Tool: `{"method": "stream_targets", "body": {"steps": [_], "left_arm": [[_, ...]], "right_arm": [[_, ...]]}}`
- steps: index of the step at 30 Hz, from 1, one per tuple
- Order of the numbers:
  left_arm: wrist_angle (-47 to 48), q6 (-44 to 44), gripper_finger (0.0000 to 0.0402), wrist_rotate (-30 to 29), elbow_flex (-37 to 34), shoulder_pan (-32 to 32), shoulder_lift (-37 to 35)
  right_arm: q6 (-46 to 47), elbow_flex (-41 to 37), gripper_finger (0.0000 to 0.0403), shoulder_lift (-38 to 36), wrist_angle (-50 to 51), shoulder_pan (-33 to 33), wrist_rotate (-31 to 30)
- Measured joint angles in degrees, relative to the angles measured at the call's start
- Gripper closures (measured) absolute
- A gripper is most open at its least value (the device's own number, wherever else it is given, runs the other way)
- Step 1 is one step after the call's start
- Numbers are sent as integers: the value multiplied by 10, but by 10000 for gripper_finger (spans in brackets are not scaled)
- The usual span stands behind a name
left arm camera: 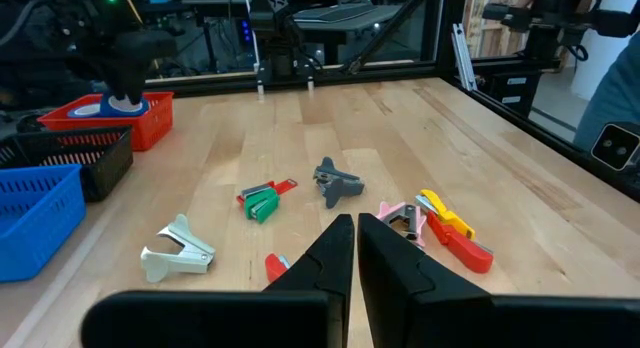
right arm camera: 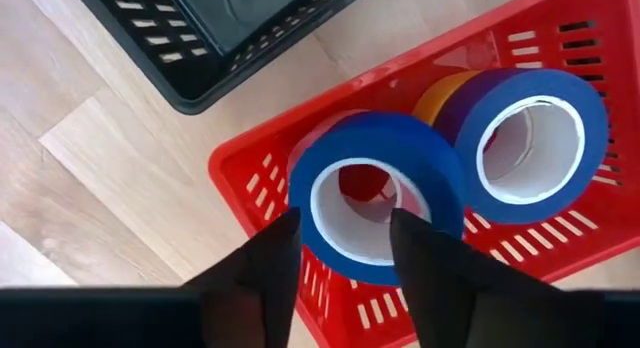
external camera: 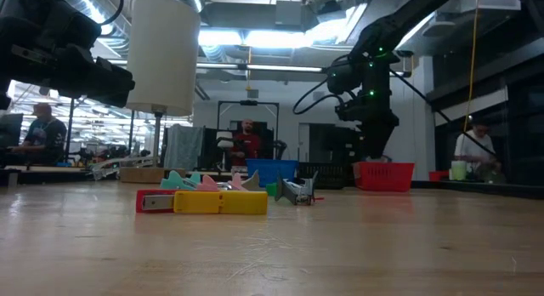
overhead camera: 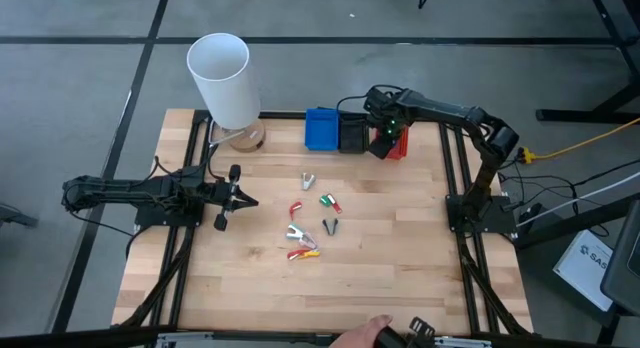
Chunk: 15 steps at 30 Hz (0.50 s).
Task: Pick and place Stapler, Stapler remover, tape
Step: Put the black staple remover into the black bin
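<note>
The right gripper [right arm camera: 340, 250] has its jaws apart around a blue tape roll [right arm camera: 378, 188], straight above the red basket [right arm camera: 245, 178].

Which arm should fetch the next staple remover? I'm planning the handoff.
Probably left: the left gripper hovers shut beside the staple removers mid-table, while the right gripper is over the red basket, releasing blue tape.

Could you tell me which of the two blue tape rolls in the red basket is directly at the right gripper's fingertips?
The nearer blue roll, between the right gripper fingers over the red basket edge; the other blue roll lies beyond it, deeper in, against a yellow roll.
</note>
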<state>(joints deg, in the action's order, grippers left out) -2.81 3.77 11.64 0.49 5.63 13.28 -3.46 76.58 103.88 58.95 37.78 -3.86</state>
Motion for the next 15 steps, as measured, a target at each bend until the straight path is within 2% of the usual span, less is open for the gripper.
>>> {"method": "stream_targets", "body": {"steps": [7, 15], "left_arm": [[0, 0, 386, 0, 0, 0, 0], [0, 0, 386, 0, 0, 0, 0]], "right_arm": [[0, 0, 213, -7, 2, 0, 0], [-19, 7, 210, -39, 4, 1, 9]]}}
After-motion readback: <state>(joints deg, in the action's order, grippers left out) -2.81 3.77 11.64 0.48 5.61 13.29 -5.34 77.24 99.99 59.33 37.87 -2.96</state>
